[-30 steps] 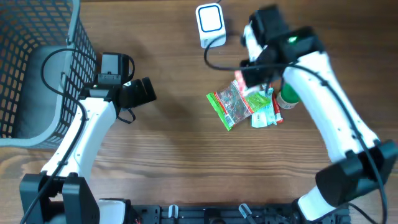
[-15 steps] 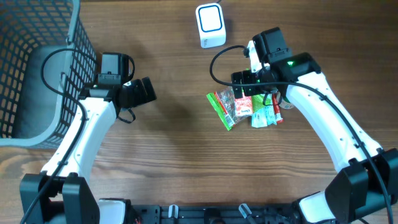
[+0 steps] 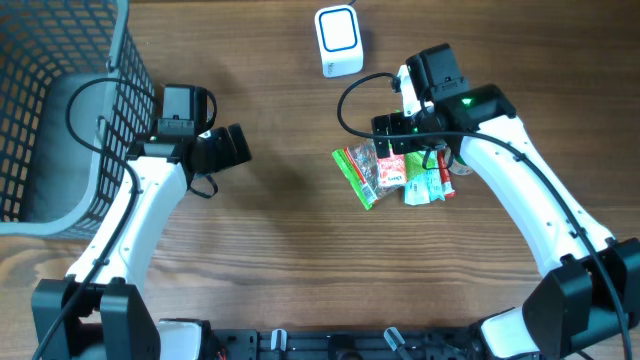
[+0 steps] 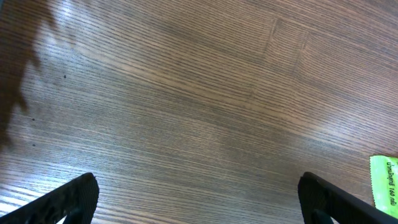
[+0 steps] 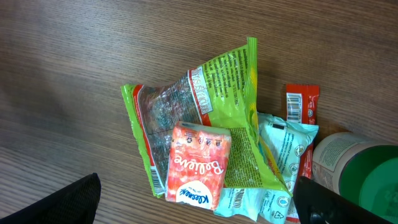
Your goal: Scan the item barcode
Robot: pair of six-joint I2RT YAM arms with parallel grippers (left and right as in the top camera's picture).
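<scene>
Two spread wide: left gripper (image 4: 198, 190), right gripper (image 5: 196, 190); red tissue pack (image 5: 198, 163) diagonal atop green bag (image 5: 233, 78).

Red-and-white pack (image 5: 198, 163), perhaps tissues, lies flat on a green packet (image 5: 235, 71).

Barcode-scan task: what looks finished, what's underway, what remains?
Done: the red tissue pack has been set down, seemingly scanned; no item is at the white scanner. In hand: nothing; the right gripper hangs open over the red tissue pack lying on the green snack bag, and the left gripper is open over the wooden table. Left: only to draw the right arm back.
</scene>
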